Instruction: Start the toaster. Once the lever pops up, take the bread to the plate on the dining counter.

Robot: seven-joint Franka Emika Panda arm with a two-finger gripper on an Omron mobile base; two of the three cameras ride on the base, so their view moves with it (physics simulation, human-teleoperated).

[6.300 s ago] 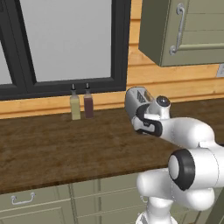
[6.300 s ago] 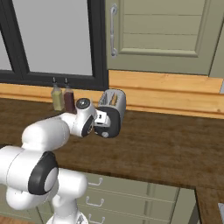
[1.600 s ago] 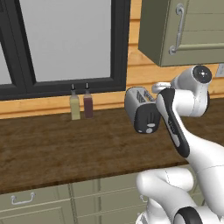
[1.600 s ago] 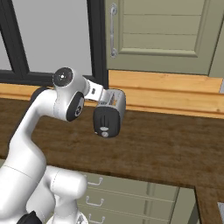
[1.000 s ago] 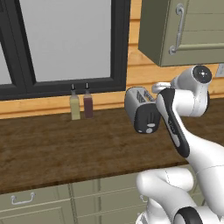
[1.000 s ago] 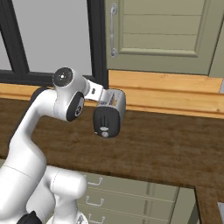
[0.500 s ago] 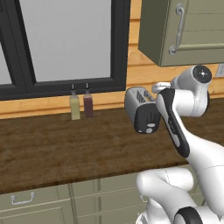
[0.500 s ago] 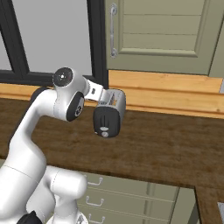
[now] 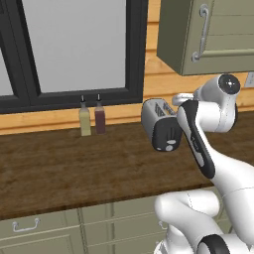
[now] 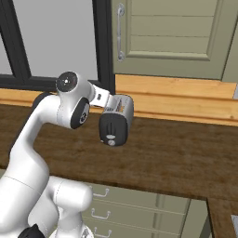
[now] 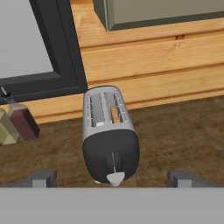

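Toaster [image 11: 110, 133] standing on the dark wood table [image 11: 183, 135] near the wooden back wall, dark end panel with its pale knob turned toward the camera on the hand; also seen in the left base view [image 9: 159, 124] and the right base view [image 10: 115, 120]. Bread [image 11: 114, 114] sunk in the right-hand slot, just a light-brown edge showing. Claw [image 11: 113, 178] spread wide, holding nothing, hovering just in front of the toaster's end panel with one fingertip [image 11: 40, 177] on each side of it and clear of it. Two slim bottles [image 9: 92, 116] by the dark window frame [image 9: 134, 54], well off to the toaster's left. Pale green wall cabinet [image 10: 172, 37] above, drawers [image 10: 139, 204] below the table.
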